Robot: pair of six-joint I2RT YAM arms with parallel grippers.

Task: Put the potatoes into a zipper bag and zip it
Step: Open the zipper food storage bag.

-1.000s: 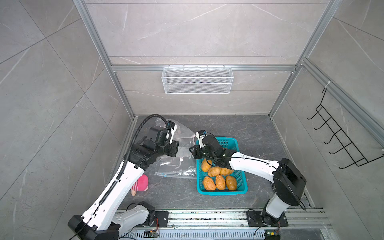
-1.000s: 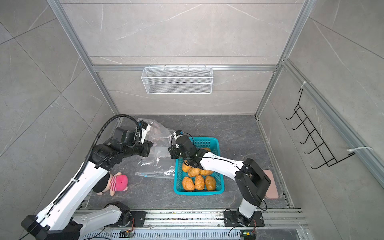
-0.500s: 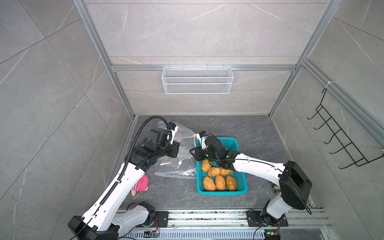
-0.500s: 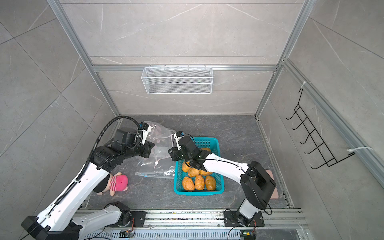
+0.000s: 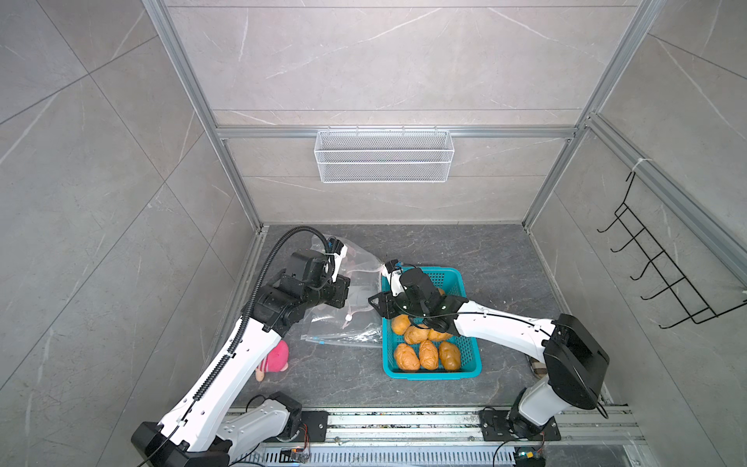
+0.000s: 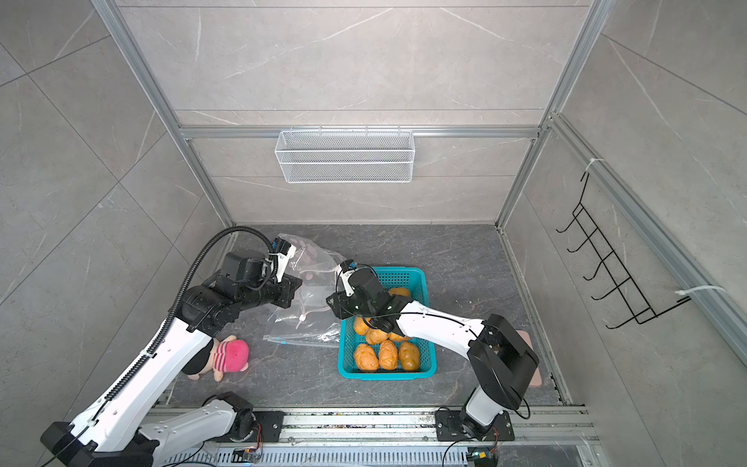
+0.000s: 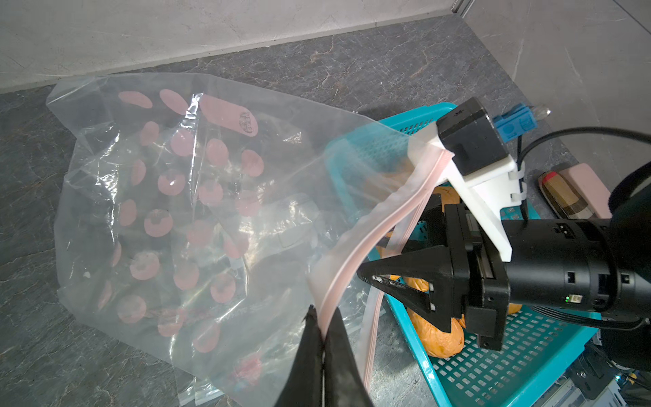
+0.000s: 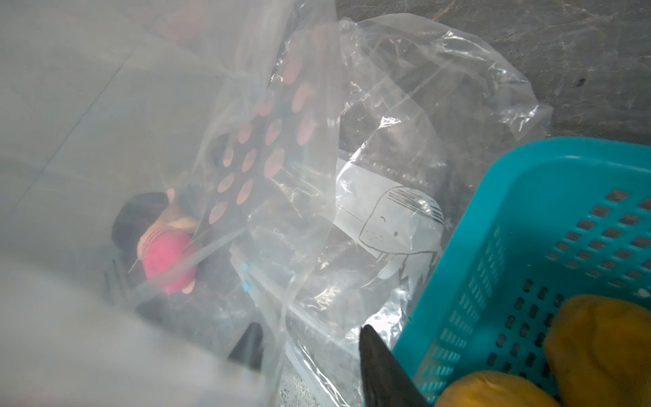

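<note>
Top views both show the potatoes heaped in a teal basket on the right half of the tabletop, some partly covered by the right arm. Just left of the basket, a clear zipper bag printed with pink spots hangs raised by its mouth. The left pincer is clenched on the pink zip strip. The right pincer stands released at the mouth, bag film between its spread fingers. A second bag lies flat underneath. A pink plush toy lies near left.
</note>
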